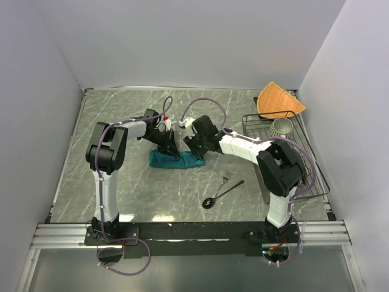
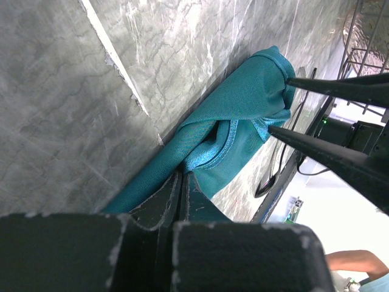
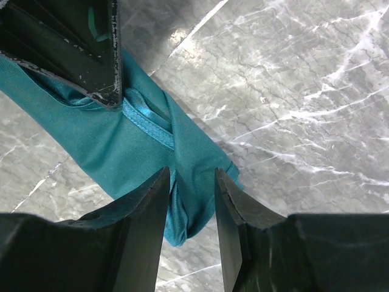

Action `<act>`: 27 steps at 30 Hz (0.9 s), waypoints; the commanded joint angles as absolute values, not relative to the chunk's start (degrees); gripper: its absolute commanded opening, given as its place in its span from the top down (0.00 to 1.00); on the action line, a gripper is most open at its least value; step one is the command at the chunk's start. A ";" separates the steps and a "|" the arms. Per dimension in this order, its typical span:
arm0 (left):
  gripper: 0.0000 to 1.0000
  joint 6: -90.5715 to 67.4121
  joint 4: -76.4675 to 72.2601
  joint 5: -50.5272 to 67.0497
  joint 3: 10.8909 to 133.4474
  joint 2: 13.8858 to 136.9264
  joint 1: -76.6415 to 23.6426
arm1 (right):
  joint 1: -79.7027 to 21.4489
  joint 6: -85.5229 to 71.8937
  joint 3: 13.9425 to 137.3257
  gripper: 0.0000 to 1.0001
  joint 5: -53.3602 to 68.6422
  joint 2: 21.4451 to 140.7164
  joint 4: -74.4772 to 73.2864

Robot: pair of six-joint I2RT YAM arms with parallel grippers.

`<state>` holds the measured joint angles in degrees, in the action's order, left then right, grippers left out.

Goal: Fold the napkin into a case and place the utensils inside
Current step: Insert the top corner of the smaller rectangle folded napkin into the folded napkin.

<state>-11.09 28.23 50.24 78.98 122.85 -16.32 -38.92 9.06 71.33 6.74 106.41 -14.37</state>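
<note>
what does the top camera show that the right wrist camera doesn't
Only the top view: the fork and spoon lying on the table nearer the arm bases than the napkin, plus a wire rack holding a cup, and an orange cloth in the far right corner.
Only the right wrist view: the stitched hem up close, and the right gripper open, one finger on each side of the napkin's end.
Both: the bunched napkin, the marble table and the left gripper pinching the cloth.

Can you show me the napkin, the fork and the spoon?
napkin (image 1: 174, 160): top view, middle of the bunched cloth.
fork (image 1: 226, 177): top view, its middle.
spoon (image 1: 226, 191): top view, halfway along the handle.
</note>
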 commanded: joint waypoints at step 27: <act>0.99 -11.87 26.01 46.05 76.73 124.98 -15.65 | -48.60 21.53 68.65 0.68 -19.86 109.78 -3.70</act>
<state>-12.93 26.79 50.96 78.11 122.87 -15.92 -46.87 17.98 69.97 -13.13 109.97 -8.67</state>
